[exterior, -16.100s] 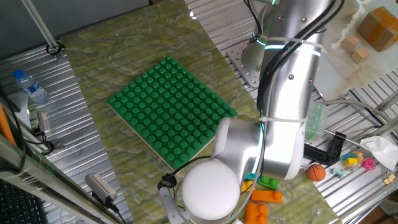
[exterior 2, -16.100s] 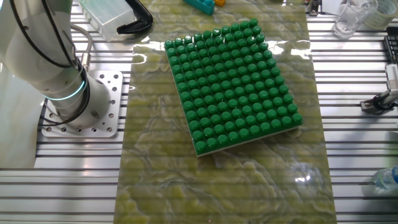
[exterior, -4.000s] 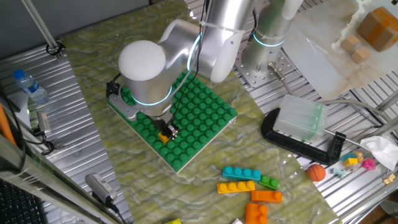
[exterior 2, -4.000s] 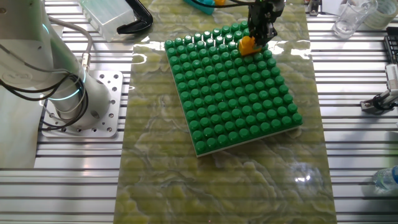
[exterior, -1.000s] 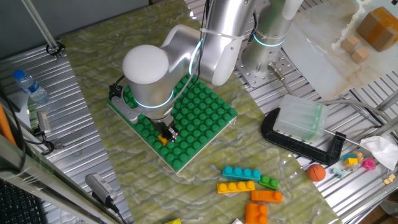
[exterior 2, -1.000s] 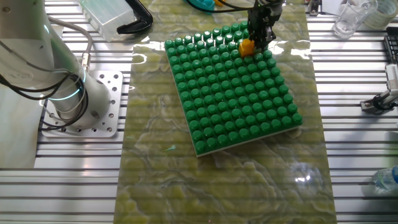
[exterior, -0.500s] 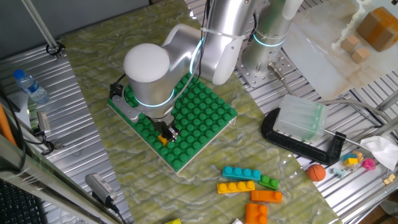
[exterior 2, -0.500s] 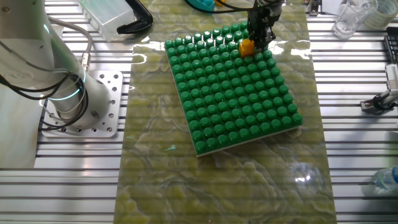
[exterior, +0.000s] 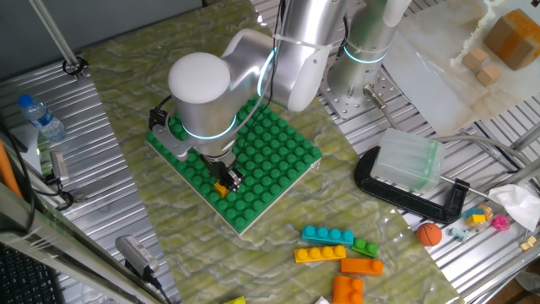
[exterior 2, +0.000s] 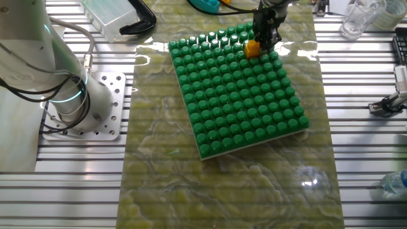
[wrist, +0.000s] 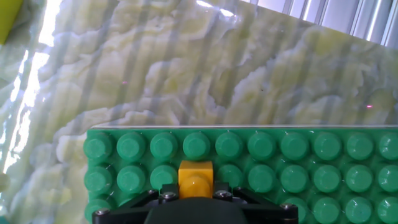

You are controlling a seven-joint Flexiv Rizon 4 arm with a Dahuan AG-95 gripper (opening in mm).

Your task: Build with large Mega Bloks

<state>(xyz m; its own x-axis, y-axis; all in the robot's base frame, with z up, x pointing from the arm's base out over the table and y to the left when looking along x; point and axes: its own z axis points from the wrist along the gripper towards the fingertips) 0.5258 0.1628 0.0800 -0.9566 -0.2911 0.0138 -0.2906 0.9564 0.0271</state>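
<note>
Nothing has shifted in the last second: my gripper (exterior 2: 266, 39) stays pinched on the yellow one-stud brick (wrist: 195, 175), seated near the green baseplate (exterior 2: 254, 121) edge ahead, probably to press it home.

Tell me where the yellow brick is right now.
The yellow brick sits in the claw on the green baseplate, second stud row from its edge in the hand view.

Robot lab: slatted aluminium bench (exterior: 472, 245), bolted arm base (exterior 2: 82, 105), clamp (exterior: 422, 198).
</note>
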